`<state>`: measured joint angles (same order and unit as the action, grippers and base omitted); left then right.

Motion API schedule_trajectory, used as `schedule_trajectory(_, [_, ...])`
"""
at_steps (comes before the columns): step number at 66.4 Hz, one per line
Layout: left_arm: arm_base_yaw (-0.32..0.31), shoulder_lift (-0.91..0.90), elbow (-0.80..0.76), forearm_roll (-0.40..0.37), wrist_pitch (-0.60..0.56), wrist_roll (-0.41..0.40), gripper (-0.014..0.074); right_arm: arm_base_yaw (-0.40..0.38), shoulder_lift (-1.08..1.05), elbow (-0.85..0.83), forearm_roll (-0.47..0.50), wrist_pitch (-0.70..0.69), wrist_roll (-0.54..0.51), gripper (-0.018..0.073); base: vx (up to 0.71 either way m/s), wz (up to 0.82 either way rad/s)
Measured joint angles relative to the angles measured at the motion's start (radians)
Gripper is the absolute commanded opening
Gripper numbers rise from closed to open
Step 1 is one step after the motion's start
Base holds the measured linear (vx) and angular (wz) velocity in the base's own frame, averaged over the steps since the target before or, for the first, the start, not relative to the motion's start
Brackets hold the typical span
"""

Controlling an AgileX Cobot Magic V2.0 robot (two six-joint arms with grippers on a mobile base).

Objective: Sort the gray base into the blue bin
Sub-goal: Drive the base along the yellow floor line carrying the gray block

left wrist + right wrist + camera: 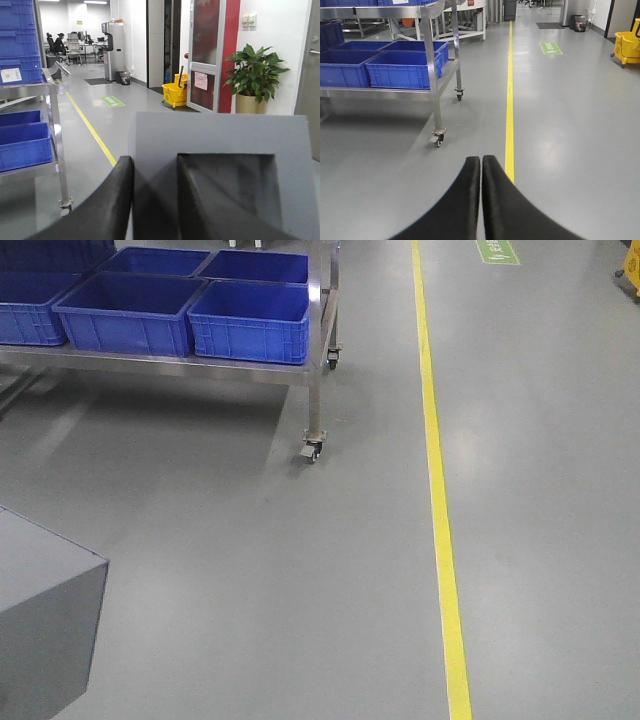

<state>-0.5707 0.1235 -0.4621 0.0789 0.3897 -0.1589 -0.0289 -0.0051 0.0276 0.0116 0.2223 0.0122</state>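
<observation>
The gray base [220,132] fills the lower right of the left wrist view, its square recess facing the camera. My left gripper [155,165] is shut on one wall of it, one finger outside and the other inside the recess. In the front view the same gray base [40,610] shows as a large gray block at the lower left. Several blue bins [250,325] stand side by side on a steel cart at the upper left, away from the base; they also appear as blue bins [402,67] in the right wrist view. My right gripper [481,161] hangs over bare floor, shut with nothing in it.
The steel cart [318,350] rolls on caster wheels [312,450]. A yellow floor line [438,490] runs front to back right of the cart. A yellow mop bucket [175,94], a potted plant [255,75] and a glass door [205,52] stand further off.
</observation>
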Motion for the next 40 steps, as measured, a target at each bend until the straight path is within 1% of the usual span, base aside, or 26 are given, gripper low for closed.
schedule_trajectory(40, [0.000,0.000,0.000,0.000,0.000,0.000,-0.0006,0.000,0.000,0.000,0.000,0.000,0.000,-0.0005,0.35,-0.03])
